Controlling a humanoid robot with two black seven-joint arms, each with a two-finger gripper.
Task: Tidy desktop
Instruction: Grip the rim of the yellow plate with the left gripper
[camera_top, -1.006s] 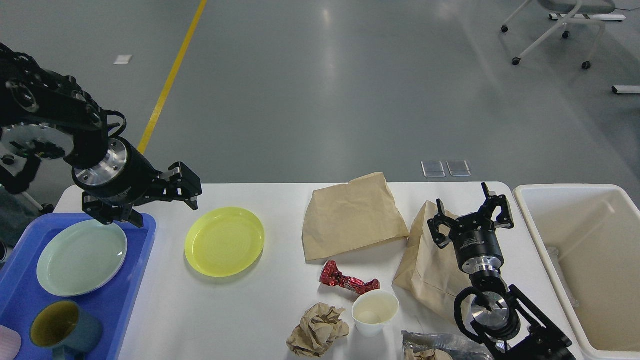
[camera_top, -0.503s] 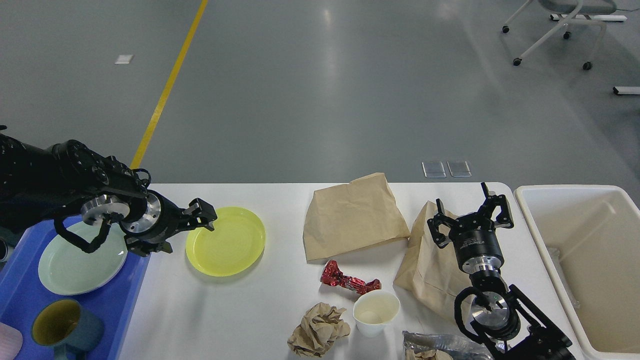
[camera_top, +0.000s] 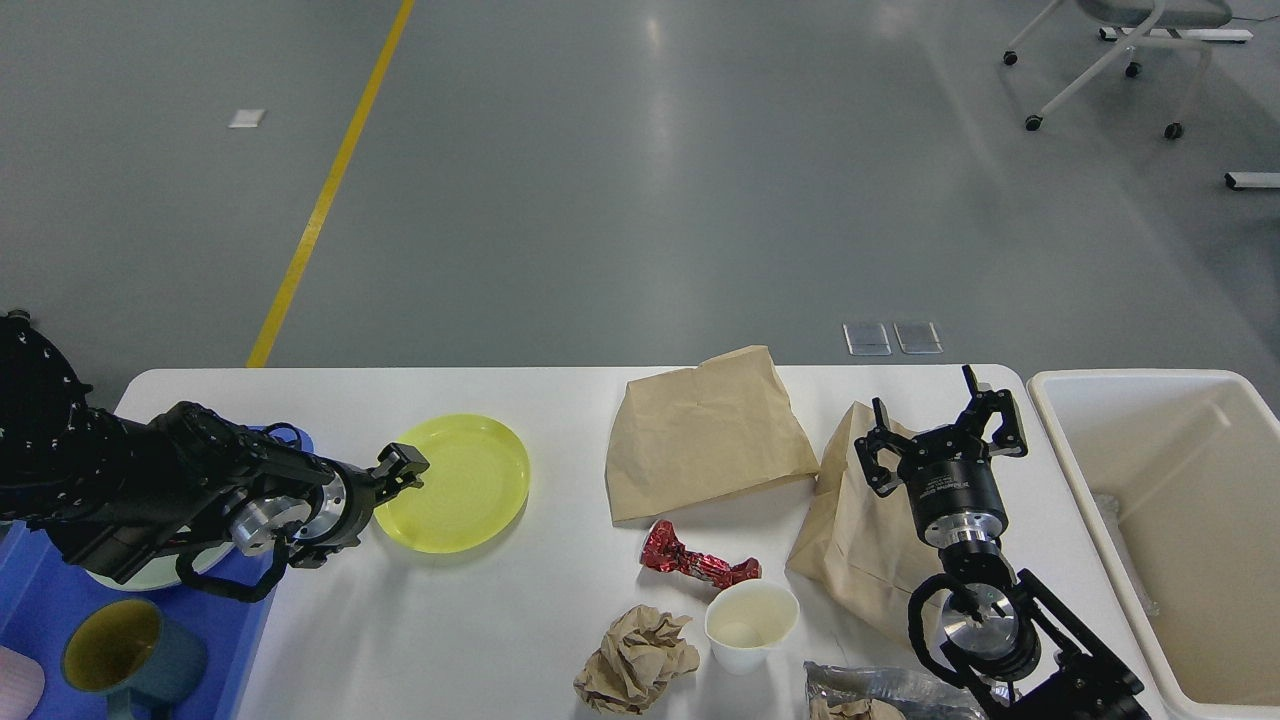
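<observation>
The white desktop (camera_top: 480, 620) holds a yellow plate (camera_top: 465, 485), two brown paper bags (camera_top: 705, 435) (camera_top: 850, 540), a red foil wrapper (camera_top: 698, 565), a crumpled paper ball (camera_top: 635, 660), a white paper cup (camera_top: 750, 622) and a clear plastic bag (camera_top: 880, 690). My left gripper (camera_top: 402, 470) lies low at the yellow plate's left rim; its fingers are dark and I cannot tell them apart. My right gripper (camera_top: 940, 425) is open and empty, pointing away over the right-hand paper bag.
A blue tray (camera_top: 40, 600) at the left edge holds a teal mug (camera_top: 125, 655) and a pale plate mostly hidden under my left arm. A cream-white bin (camera_top: 1180, 520) stands at the right end. A wheeled chair stands on the floor far behind.
My left arm has come down almost straight, lowering its gripper at the yellow plate's left rim. The right arm has not moved.
</observation>
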